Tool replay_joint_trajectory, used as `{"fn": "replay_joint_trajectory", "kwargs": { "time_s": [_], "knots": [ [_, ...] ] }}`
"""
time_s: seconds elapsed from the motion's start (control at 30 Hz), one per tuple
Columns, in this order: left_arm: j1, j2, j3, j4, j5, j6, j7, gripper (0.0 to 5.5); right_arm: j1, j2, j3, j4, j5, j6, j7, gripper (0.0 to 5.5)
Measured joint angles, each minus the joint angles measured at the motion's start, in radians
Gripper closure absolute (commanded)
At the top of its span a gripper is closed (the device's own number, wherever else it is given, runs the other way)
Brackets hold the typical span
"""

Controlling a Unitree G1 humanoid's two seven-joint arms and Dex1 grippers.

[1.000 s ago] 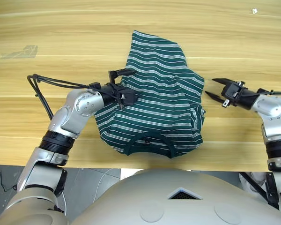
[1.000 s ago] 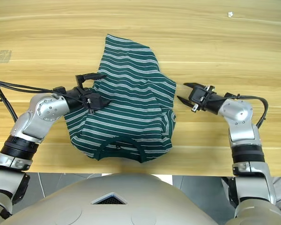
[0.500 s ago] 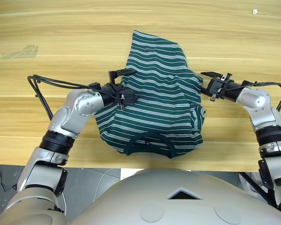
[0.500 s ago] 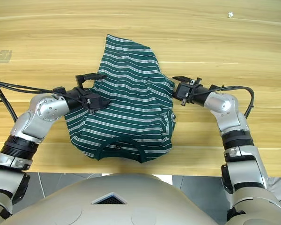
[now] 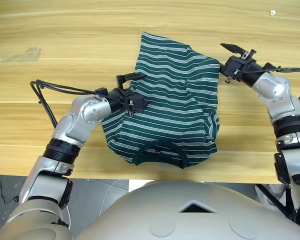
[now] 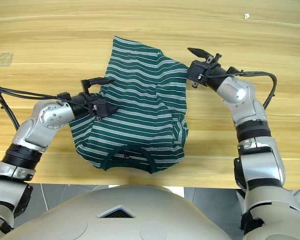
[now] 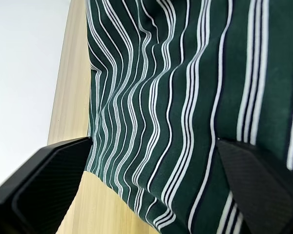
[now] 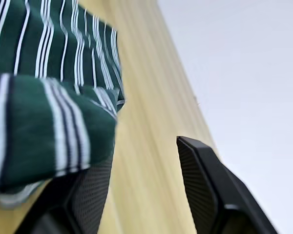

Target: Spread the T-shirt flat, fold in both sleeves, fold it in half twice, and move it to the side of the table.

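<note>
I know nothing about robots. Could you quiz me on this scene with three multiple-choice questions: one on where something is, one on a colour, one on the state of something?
1. Where is the right gripper?
A. At the far part of the T-shirt's right edge
B. On the shirt's collar
C. Beside the left arm's elbow

2. What colour is the T-shirt?
A. Plain red
B. Dark green with white stripes
C. Yellow with dots

3. How does the T-shirt lie?
A. Folded into a neat square
B. Spread fully flat
C. Bunched and wrinkled

Answers:
1 A: the head views show its fingers against that edge.
2 B: the stripes show in every view.
3 C: the cloth bulges and creases, with its sides tucked under.
</note>
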Motion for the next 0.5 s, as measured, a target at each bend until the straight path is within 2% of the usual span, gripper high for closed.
{"fn": "replay_joint_trajectory", "kwargs": {
  "time_s": [0.17, 0.33, 0.5],
  "knots": [
    [-0.011, -0.010, -0.007, 0.017, 0.000, -0.006, 0.007, 0.74, 0.105, 0.056, 0.067, -0.183, -0.004, -0.025, 0.015, 3.15],
    [-0.023, -0.029, -0.013, 0.039, 0.000, -0.010, 0.014, 0.74, 0.227, 0.103, 0.178, -0.383, 0.025, -0.021, 0.116, 3.15],
    [-0.029, -0.034, -0.018, 0.053, 0.000, -0.017, 0.022, 0.74, 0.271, 0.110, 0.194, -0.379, 0.027, 0.000, 0.134, 3.15]
  ]
}}
